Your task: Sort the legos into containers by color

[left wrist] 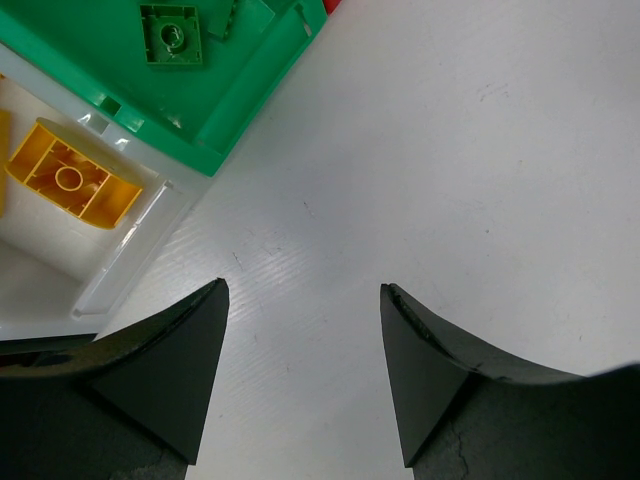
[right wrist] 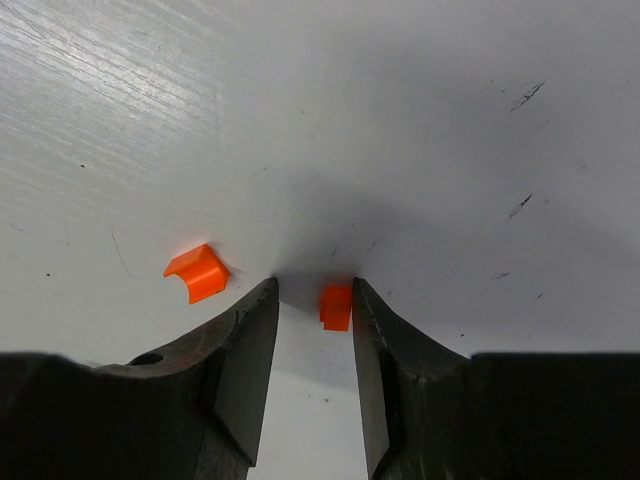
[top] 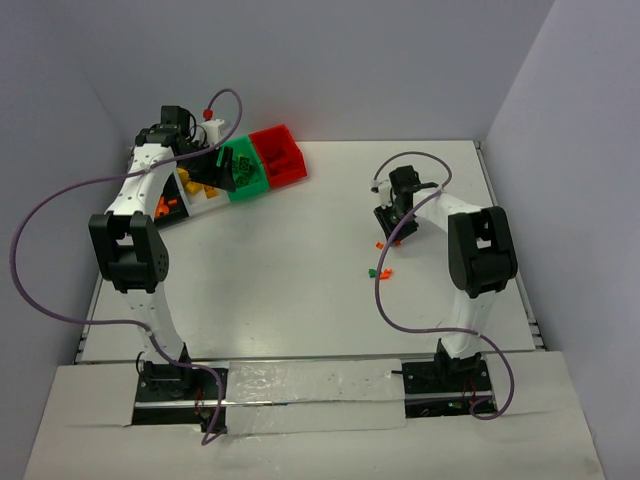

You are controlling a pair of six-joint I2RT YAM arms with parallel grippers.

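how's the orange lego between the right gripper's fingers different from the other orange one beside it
Place: the inner orange piece sits between the fingers of the right gripper, close against one of them; the outer orange piece lies outside them on the bare table.
Shape: the outer orange piece shows a curved, arch-like form; the inner orange piece looks blocky and smaller in this view.
Shared: both are bright orange and rest on the table.

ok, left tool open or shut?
Open: the left tool gapes wide in its wrist view, only table showing in the gap, nothing held.
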